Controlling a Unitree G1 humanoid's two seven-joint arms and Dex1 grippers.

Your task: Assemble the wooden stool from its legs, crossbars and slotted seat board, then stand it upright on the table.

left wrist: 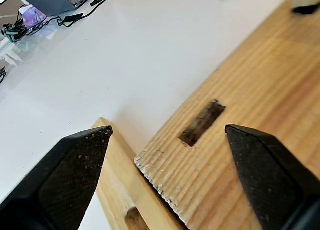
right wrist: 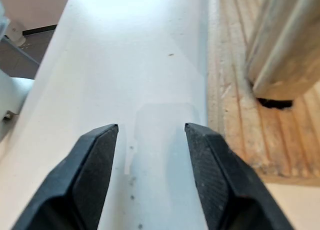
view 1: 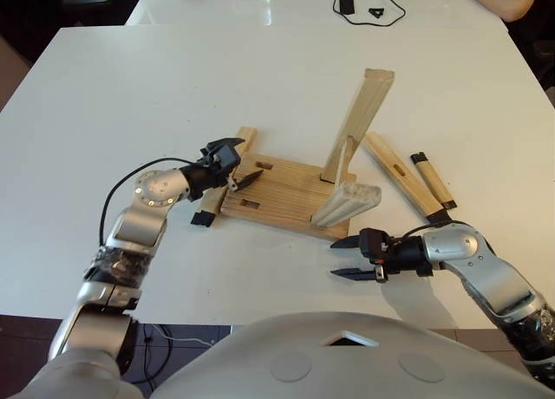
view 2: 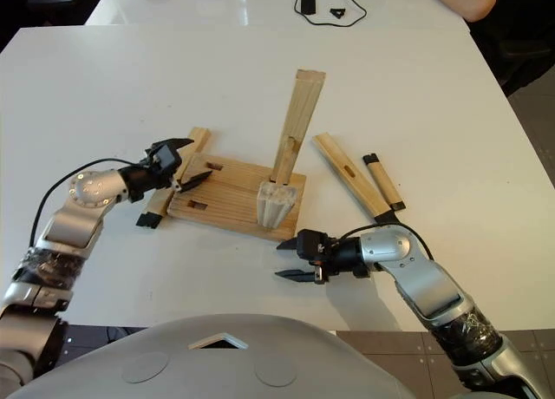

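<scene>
We saw the slotted seat board point(view 1: 282, 192) lying flat on the white desk point(view 1: 130, 95), about midway between the left and right edges and closer to the near edge than to the far one. Two rectangular slots showed at its left end. A tall leg point(view 1: 355, 126) stood in the board's far right corner, tilted toward the far edge. A second leg point(view 1: 347, 201) stood at the near right corner of the board.

The left gripper point(view 1: 242, 161) was at the board's left end with its fingers spread wide. In the left wrist view, one finger point(left wrist: 75, 175) hung over bare desk and the other point(left wrist: 265, 170) over the board's top, with the board's corner and one slot point(left wrist: 202, 122) between them. Neither finger touched the wood. A third leg point(view 2: 157, 206) lay flat alongside that left end, its dark foot pointing toward the near edge.

The right gripper point(view 1: 336, 257) was low over the desk close to the near edge, just beside the board's near right corner. Its fingers were parted and held nothing. The right wrist view showed the board's ribbed edge alongside them.

To the right of the board a loose slotted leg point(view 1: 397, 173) lay flat. A shorter bar point(view 1: 431, 180) with dark ends lay just beside it, toward the right edge.
</scene>
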